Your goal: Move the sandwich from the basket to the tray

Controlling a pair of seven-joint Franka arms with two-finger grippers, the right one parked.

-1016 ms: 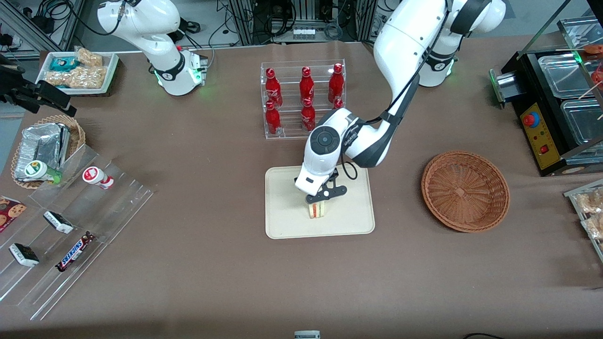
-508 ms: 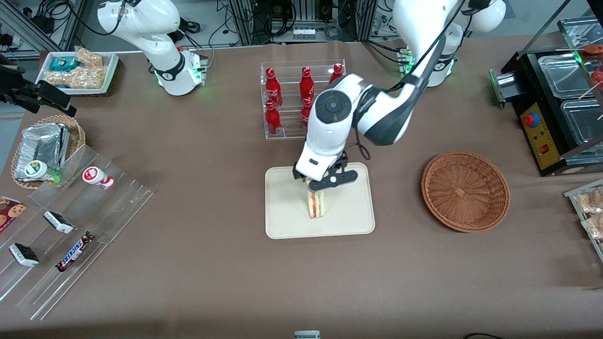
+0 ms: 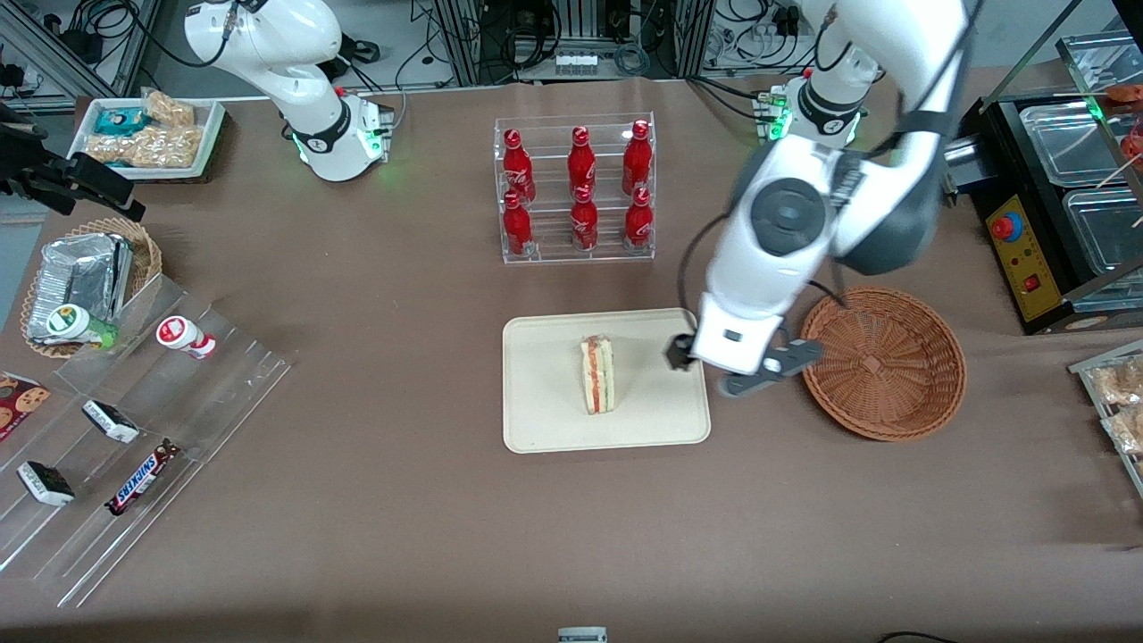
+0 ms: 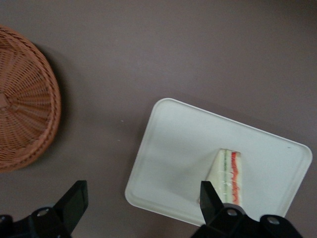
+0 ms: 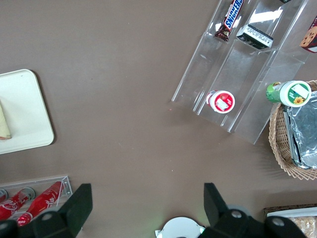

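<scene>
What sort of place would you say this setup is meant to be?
Probably a lab mock-up of a snack counter: a rack of red soda bottles, a Snickers bar, and a sandwich on the tray. The gripper, fingers open, hangs between tray and basket.

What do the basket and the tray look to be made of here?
Basket: woven wicker or rattan, reddish-brown, judging by the ribbed weave; empty. Tray: matte cream, smooth, with rounded corners and a low rim, probably moulded plastic or pulp; the look leaves it open. The sandwich stands on it. The open claw hangs over the tray's edge toward the basket, holding nothing.
</scene>
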